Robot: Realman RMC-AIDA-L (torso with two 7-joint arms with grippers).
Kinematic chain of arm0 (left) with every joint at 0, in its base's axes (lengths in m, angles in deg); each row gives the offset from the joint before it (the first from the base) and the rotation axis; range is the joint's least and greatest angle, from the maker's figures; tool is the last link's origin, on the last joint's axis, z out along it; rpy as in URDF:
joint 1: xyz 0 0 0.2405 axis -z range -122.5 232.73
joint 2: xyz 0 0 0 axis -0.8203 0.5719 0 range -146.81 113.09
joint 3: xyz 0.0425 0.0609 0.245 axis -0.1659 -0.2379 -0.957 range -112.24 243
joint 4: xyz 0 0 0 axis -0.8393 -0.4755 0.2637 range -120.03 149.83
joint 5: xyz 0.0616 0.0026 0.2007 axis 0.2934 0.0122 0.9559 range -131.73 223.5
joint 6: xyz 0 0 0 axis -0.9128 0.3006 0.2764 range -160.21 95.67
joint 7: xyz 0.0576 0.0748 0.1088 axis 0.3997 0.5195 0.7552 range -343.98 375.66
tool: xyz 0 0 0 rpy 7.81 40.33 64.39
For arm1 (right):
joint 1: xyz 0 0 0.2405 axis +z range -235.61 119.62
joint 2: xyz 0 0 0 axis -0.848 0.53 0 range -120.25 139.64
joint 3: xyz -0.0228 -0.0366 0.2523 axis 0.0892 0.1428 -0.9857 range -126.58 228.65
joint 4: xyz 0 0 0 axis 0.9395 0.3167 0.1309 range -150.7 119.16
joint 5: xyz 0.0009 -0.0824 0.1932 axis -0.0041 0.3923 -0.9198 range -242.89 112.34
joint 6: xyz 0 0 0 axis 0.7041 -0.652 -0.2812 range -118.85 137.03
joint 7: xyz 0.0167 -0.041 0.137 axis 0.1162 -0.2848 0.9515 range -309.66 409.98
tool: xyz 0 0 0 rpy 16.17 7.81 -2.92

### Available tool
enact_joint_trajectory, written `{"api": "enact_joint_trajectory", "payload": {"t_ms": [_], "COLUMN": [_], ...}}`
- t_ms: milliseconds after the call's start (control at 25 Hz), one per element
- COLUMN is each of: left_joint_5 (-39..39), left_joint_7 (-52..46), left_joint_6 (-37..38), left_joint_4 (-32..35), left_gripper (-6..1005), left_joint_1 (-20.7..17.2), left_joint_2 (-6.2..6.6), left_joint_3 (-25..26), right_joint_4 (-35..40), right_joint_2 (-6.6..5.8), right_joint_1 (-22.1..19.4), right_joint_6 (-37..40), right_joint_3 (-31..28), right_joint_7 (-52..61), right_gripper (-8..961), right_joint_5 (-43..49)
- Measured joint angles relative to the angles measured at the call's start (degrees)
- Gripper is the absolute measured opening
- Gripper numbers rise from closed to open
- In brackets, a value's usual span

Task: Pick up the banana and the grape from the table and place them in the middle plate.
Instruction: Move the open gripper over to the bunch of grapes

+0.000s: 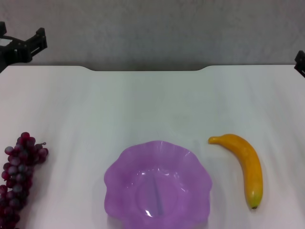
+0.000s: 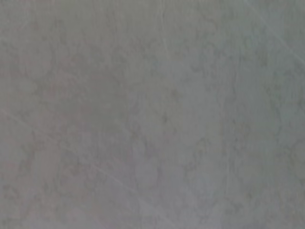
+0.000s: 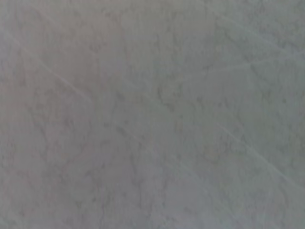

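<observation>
Head view: bright, even, diffuse light. The tabletop (image 1: 143, 105) is near blown out, with soft grey streaks across it. Shadows are weak: a faint one hugs the banana (image 1: 245, 164), another sits beside the grape (image 1: 19, 179). The middle plate (image 1: 158, 186) shows a small glare spot low in its bowl and reads slightly soft. Both wrist views are dim, flat grey and low in contrast, showing only mottled texture with thin pale scratch lines, nothing sharp.
</observation>
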Motion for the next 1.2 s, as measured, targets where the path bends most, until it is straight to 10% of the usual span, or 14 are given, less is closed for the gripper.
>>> {"api": "enact_joint_trajectory", "payload": {"t_ms": [640, 1200], "left_joint_5": [0.00, 6.93], "left_joint_7": [0.02, -4.61], "left_joint_6": [-2.76, -32.48], "left_joint_4": [-1.00, -8.85], "left_gripper": [882, 879], "left_joint_1": [0.00, 4.45], "left_joint_2": [0.00, -0.20], "left_joint_3": [0.54, 7.44], "right_joint_4": [0.37, 0.66], "right_joint_2": [-0.08, -0.08], "right_joint_1": [-0.23, -0.31], "right_joint_6": [-0.02, -0.54], "right_joint_3": [0.09, 0.29], "right_joint_7": [0.00, 0.00], "right_gripper": [864, 863], "right_joint_5": [0.00, 0.00]}}
